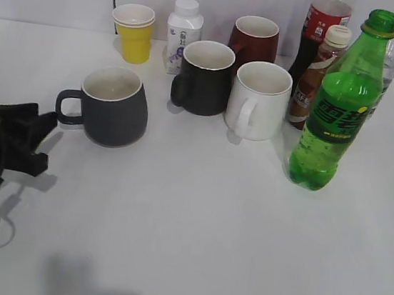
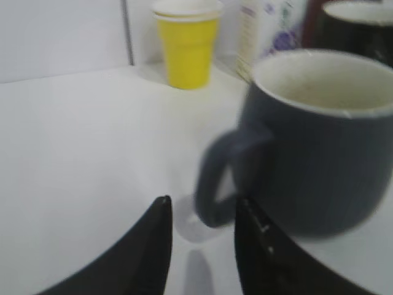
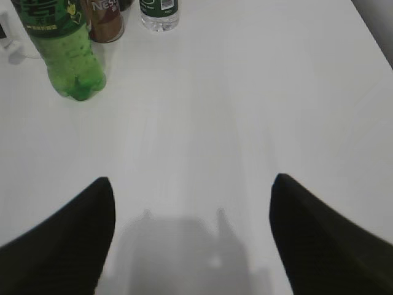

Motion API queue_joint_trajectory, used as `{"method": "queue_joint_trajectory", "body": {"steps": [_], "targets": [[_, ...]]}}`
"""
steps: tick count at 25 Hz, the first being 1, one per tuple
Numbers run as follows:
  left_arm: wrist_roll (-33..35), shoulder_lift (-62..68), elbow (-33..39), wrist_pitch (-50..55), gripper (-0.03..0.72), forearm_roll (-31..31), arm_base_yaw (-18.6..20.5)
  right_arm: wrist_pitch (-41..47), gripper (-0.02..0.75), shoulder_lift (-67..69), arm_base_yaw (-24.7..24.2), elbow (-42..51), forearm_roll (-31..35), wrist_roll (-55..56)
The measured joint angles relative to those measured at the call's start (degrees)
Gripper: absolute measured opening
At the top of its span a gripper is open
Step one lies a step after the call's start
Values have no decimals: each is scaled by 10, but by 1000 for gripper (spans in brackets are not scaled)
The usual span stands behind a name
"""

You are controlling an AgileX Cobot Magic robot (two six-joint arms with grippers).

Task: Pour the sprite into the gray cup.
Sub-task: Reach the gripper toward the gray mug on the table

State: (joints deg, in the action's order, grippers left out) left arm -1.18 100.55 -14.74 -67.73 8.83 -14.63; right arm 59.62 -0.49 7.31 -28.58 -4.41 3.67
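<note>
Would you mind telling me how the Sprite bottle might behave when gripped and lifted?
The sprite looks nearly full, so probably heavy for its size. Tall and narrow-based, it may tip if pushed high. Its thin plastic likely flexes under squeezing.

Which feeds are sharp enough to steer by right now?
Exterior view: sharp, even light, soft shadows beside the gray cup and sprite. Left wrist view: the cup is smeared and soft, its handle blurriest. Right wrist view: clear, with the jaws' shadow cast on the table.
</note>
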Motion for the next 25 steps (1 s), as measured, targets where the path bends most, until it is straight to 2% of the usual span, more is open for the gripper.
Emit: {"method": "queue_joint_trajectory", "body": {"steps": [4, 9, 18, 21, 25], "targets": [[19, 22, -23, 3, 295, -7, -17, 0, 588, 0, 0, 0, 0, 0], [25, 25, -65, 58, 309, -75, -23, 0, 588, 0, 0, 0, 1, 0], [28, 42, -123, 121, 312, -74, -23, 0, 588, 0, 0, 0, 2, 0], [28, 62, -148, 134, 254, -73, -23, 0, 588, 0, 0, 0, 2, 0], [32, 67, -156, 136, 64, -71, -24, 0, 588, 0, 0, 0, 12, 0]]}}
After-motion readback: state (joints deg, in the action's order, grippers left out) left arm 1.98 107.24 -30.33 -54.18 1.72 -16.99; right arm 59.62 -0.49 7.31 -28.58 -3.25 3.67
